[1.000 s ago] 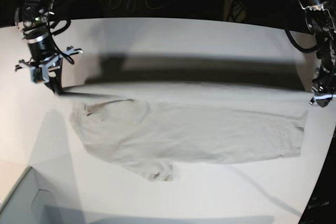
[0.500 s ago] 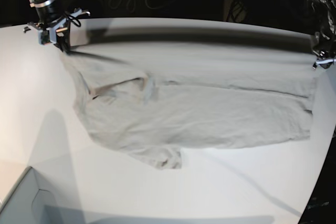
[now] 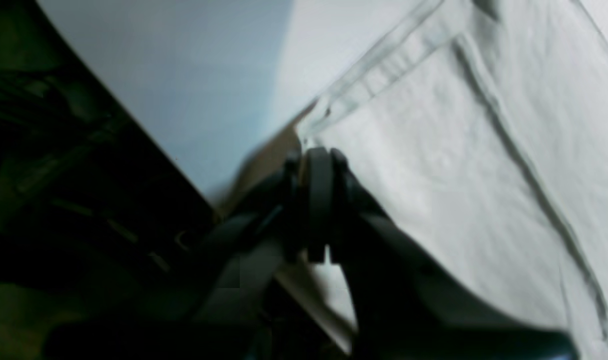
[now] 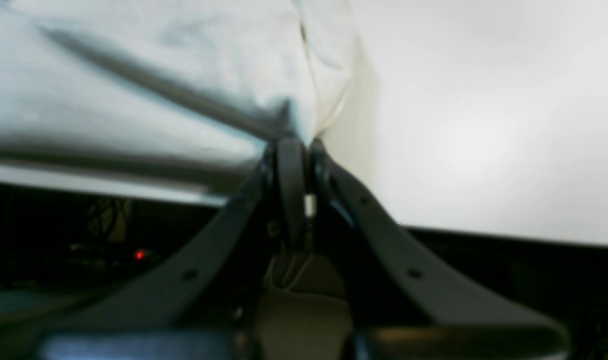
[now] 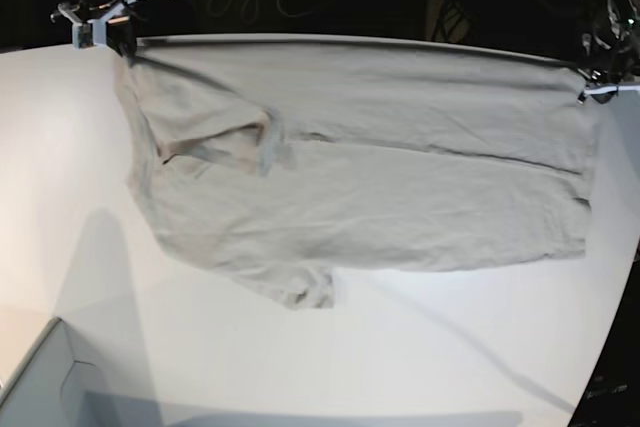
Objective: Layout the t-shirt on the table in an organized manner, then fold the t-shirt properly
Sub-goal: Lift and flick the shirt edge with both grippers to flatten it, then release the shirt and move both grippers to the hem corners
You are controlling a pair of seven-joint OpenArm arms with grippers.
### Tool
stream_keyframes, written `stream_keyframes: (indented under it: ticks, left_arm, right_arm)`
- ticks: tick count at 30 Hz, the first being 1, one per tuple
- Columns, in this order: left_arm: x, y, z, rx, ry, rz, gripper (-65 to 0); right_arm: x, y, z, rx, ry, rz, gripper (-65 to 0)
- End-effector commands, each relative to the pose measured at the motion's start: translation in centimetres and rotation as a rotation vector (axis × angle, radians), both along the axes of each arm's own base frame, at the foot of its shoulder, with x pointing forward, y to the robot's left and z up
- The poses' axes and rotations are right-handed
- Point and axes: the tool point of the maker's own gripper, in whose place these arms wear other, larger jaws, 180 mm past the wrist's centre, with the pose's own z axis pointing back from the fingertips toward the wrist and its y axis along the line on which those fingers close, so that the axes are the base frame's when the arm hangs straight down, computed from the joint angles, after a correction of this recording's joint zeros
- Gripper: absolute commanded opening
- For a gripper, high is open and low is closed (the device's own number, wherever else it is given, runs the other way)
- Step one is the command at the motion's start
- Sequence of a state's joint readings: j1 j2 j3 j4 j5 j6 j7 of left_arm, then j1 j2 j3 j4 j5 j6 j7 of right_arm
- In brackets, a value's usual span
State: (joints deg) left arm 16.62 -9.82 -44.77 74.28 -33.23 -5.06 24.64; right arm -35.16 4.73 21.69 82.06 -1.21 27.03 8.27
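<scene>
Nearest us, one short sleeve [image 5: 308, 290] is lying crumpled on the white tabletop [image 5: 400, 367]. Beyond it we are stretching the grey-beige t-shirt [image 5: 400, 187], its long axis running between our arms, far edge at the tabletop's back rim. The right gripper [image 5: 108, 35] is pinching the shoulder end with clenched jaws; the left gripper [image 5: 590, 87] is clamping the hem corner likewise.
</scene>
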Motion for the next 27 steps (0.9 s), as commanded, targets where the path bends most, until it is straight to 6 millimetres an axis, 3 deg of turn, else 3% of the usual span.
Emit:
stream_keyframes:
  ticks: [1, 7, 13, 15, 18, 23, 27]
  left_arm:
    - [0.4, 1.1, 1.2, 0.039, -0.028, 0.002, -65.0]
    - [0.6, 1.0, 1.5, 0.041, -0.037, -0.002, -65.0]
    - [0.7, 1.2, 1.7, 0.047, -0.037, -0.005, -64.7]
    - [0.9, 1.1, 1.8, 0.047, -0.043, -0.013, -61.1]
    - [1.9, 0.0, 2.9, 0.04, -0.104, -0.087, -50.7]
    - [3.1, -1.3, 5.9, 0.052, -0.205, -0.173, -34.5]
    - [3.5, -0.7, 8.1, 0.084, -0.259, -0.16, -31.4]
  right_arm:
    - [-0.1, -0.5, 0.7, -0.007, -0.026, -0.004, -65.0]
    - [-1.0, 0.2, 0.4, 0.015, -0.003, 0.022, -64.7]
    - [-1.5, 2.6, 0.6, 0.116, 0.007, 0.118, -43.1]
    - [-1.4, 2.6, 0.7, 0.116, 0.003, 0.116, -36.0]
    - [-1.2, 1.5, 1.0, 0.101, -0.011, 0.08, -30.7]
    - [0.1, -1.0, 3.0, 0.066, -0.111, -0.022, -30.7]
    - [1.2, -2.3, 4.5, 0.048, -0.196, -0.062, -30.5]
